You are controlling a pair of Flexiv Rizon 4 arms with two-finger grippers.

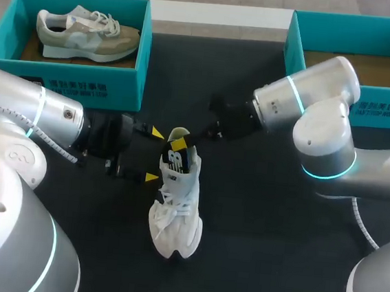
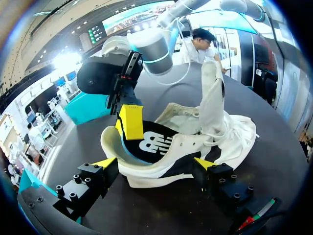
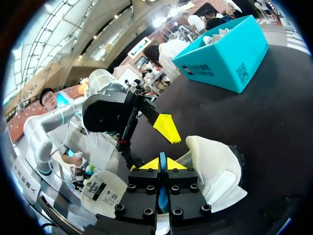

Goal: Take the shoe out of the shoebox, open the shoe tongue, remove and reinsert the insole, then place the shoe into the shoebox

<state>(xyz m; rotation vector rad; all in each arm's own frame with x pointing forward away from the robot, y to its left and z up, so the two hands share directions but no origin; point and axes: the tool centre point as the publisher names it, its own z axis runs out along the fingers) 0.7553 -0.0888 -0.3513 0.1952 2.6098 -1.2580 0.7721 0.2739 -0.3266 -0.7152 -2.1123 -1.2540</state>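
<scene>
The dark table [image 1: 253,255] is lit evenly from above, and only a faint, soft shadow is cast around the white shoe [image 1: 175,206]. In the wrist views overhead glare is seen, and a dull sheen is thrown on the tabletop.

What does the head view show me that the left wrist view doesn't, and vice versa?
Head view only: the beige shoe lying in the left box. Left wrist view only: the tongue standing upright, and the insole curling up at the heel. Both: the white shoe, the right end effector shut on the insole's heel end, and the left end effector open beside the shoe.
</scene>
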